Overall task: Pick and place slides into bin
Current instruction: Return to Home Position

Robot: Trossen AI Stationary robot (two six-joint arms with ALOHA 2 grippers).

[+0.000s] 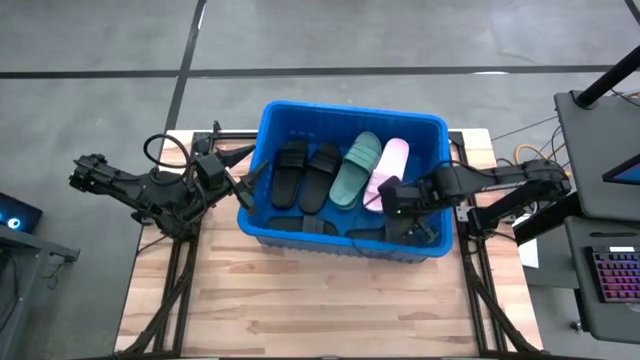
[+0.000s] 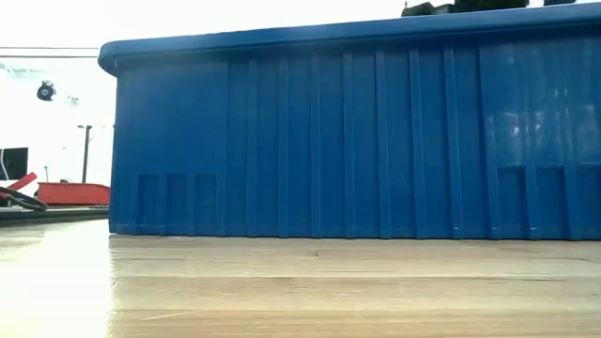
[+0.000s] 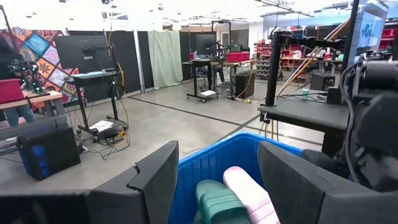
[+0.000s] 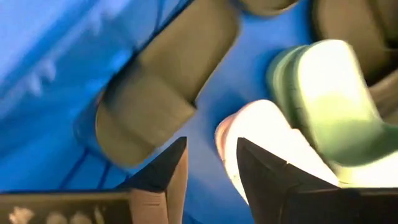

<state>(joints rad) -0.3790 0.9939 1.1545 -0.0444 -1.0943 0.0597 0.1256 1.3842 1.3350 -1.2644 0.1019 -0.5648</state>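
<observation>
Slides (image 1: 340, 172) lie in the blue bin (image 1: 350, 112): black at 9 o'clock, green and pink toward 3. My right jaws, narrow and empty, hover at 4 o'clock; left jaws, wide and empty, at the 9 o'clock rim. Foam is probably light and compressible: grip the strap band.

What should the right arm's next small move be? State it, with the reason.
Probably close the right gripper on the pink slide in the blue bin: it hangs open and empty inside, over the slide, and its jaws are already closing. The left gripper waits at its left rim.
</observation>
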